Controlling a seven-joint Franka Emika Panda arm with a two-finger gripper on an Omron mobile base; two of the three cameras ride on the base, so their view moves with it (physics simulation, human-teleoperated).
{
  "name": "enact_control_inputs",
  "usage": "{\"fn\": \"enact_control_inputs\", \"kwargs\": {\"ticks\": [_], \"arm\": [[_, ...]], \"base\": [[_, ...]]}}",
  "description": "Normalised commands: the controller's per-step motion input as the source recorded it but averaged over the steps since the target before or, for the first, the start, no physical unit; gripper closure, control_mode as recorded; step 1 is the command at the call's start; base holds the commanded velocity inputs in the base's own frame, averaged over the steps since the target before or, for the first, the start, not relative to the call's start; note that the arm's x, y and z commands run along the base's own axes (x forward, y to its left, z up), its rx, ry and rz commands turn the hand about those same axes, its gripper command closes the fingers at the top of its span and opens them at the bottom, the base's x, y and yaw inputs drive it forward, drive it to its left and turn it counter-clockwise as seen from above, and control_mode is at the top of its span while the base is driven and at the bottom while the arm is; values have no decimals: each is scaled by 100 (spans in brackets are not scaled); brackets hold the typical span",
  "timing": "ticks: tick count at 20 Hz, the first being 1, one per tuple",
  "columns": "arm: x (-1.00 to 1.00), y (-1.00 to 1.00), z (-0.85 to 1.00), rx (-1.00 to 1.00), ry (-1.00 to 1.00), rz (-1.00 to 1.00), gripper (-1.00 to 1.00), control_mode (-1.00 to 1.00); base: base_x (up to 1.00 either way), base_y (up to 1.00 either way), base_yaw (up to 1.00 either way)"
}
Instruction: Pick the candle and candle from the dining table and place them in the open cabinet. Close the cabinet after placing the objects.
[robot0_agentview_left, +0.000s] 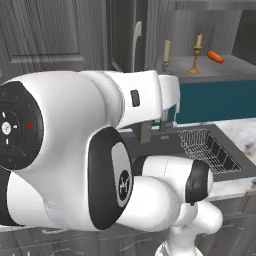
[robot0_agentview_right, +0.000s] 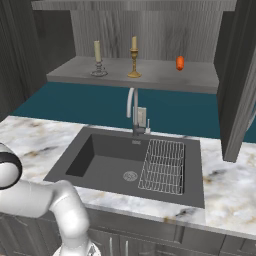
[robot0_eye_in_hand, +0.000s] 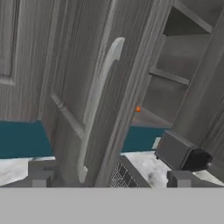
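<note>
Cabinet door handle ahead of open pincer.

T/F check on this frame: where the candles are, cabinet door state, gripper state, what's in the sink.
1. Both candles stand on the cabinet shelf. True: the grey-holder candle and the brass-holder candle are upright there.
2. The orange-red block lies in the sink. False: it sits on the shelf, right of the candles.
3. The cabinet door is closed. False: it stands open, handle facing the hand camera.
4. The gripper is open and holds nothing. True.
5. A wire rack sits in the sink. True.
</note>
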Motion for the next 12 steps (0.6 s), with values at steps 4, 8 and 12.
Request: {"fn": "enact_control_inputs", "kwargs": {"ticks": [4, 8, 12], "arm": [[46, 1, -11, 0, -15, -14, -100, -100], [35, 9, 0, 0, -15, -10, -100, -100], [32, 0, -4, 0, -14, -11, -100, -100]], "base": [[0, 0, 0], [0, 0, 0], [0, 0, 0]]}}
